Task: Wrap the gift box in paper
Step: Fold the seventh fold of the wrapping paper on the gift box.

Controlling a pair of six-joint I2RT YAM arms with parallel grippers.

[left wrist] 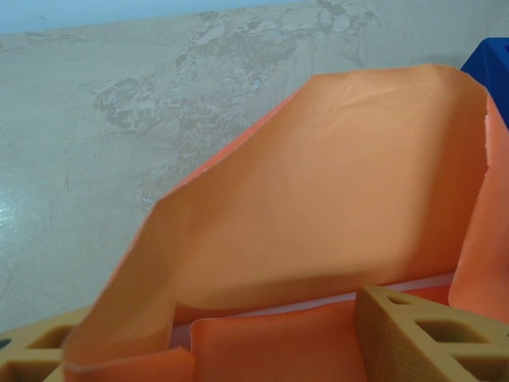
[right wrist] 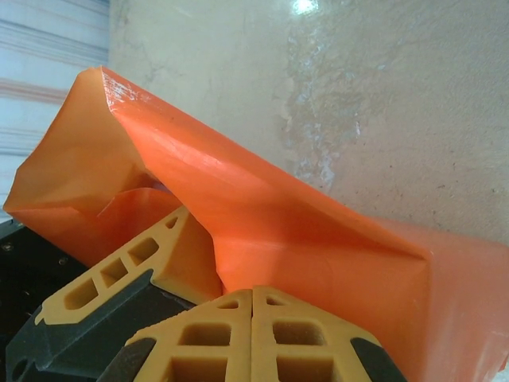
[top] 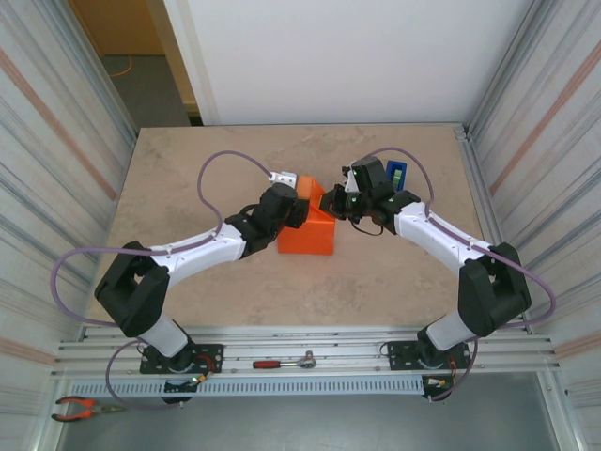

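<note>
Currently: the gift box [top: 308, 240] sits mid-table between the two arms, with the paper [left wrist: 318, 199] draped over it and one flap standing up in a loose curl.

Right gripper [right wrist: 253, 302] – closed, pads meeting. The sheet's crease is drawn in at the tips, which reads as a pinch on the paper.
Left gripper [left wrist: 215, 334] – jaws apart, astride the fold. One of its fingers [left wrist: 32, 354] is tucked under the curl and does not look to be squeezing anything.

Risks, as judged from here:
- Tear. The sheet is tented tight off the right pinch, so a pull against the left finger under the fold could rip the edge.
- Spring-back. The flap is curled but not creased, and would likely flop open if released before it is pressed flat.
- Box creep. Nothing visibly pins the box, so dragging the paper may slide or turn it and leave the wrap skewed.
- The blue tape dispenser [top: 398, 177] sits just beyond the right wrist, where a wide swing could knock it.

Writing: none readable. The paper is plain orange, and no legible label shows on the dispenser.
</note>
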